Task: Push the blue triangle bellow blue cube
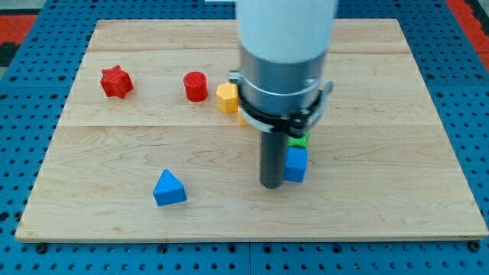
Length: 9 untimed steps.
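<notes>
Our rig carries no gripper. My tip [272, 184] rests on the desk [382, 206], just left of the blue cube [296, 164], possibly touching. Blue triangle [168, 188] lies well apart toward the view's left, slightly lower. Green block [299, 140] sits just above the cube.

Lab bench: wooden board [229, 221] on blue pegboard [477, 137]
</notes>
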Each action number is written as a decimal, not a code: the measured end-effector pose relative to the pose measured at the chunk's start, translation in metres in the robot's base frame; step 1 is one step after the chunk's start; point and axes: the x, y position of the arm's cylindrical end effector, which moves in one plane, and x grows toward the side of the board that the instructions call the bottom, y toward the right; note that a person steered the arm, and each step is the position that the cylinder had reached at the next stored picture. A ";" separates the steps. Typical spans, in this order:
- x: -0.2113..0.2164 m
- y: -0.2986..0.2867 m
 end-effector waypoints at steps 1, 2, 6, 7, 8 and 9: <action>0.003 -0.016; -0.020 -0.024; 0.074 -0.048; 0.046 -0.191; 0.015 -0.268; -0.015 -0.191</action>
